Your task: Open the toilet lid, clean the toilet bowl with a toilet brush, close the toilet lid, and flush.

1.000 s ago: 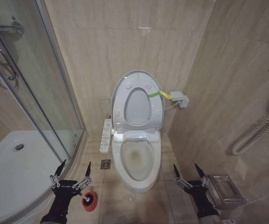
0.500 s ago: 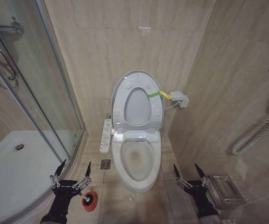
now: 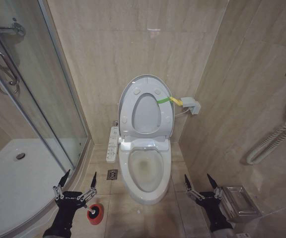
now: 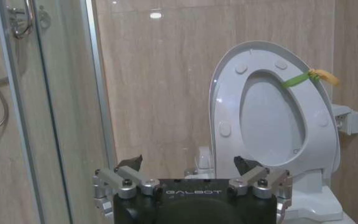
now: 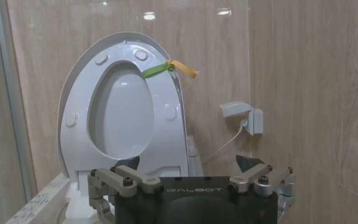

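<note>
Walls (image 3: 133,54) of beige tile close in a small bathroom, with a glass shower door (image 3: 38,99) on the left. Against the back wall stands the bowl (image 3: 144,171), uncovered, its lid (image 3: 146,106) upright and leaning on the wall, a green-yellow band (image 3: 169,100) at its right edge. Both arms hang low in front. The left gripper (image 3: 76,182) hovers left of the bowl, its 2 fingers spread wide and empty; the brush (image 3: 94,212) in its red cup sits on the floor just below and right of it. The right gripper (image 3: 201,184), equally spread and empty, hangs right of the bowl beside a metal box (image 3: 238,203).
</note>
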### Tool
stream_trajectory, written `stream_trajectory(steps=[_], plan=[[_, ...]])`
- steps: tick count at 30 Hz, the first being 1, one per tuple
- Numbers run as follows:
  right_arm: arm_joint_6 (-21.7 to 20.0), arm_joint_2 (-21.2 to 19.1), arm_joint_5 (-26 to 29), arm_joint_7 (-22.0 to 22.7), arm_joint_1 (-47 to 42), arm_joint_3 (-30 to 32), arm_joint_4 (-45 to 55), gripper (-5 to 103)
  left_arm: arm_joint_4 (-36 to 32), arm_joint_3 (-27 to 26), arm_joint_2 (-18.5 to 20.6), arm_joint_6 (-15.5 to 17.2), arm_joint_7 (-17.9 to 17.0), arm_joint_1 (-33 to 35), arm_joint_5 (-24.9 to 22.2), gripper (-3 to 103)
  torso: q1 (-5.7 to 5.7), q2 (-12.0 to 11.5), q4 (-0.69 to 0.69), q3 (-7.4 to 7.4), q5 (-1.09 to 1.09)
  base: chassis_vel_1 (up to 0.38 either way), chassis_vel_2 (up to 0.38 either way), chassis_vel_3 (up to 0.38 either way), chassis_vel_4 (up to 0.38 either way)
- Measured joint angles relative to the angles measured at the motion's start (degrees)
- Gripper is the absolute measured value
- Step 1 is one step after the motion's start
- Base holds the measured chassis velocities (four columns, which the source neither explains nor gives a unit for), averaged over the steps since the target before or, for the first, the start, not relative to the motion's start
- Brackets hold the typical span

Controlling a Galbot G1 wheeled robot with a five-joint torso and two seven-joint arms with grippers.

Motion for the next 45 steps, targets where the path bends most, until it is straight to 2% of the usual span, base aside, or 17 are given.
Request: stream_trajectory(steps=[45], plan=[[0.00, 0.00, 0.00, 0.00, 0.00, 0.00, 0.00, 100, 0.00, 0.00, 0.00, 0.00, 0.00, 0.00, 0.00, 99, 0.00, 0.00, 0.00, 0.00, 0.00, 0.000, 0.000, 0.000, 0.000]])
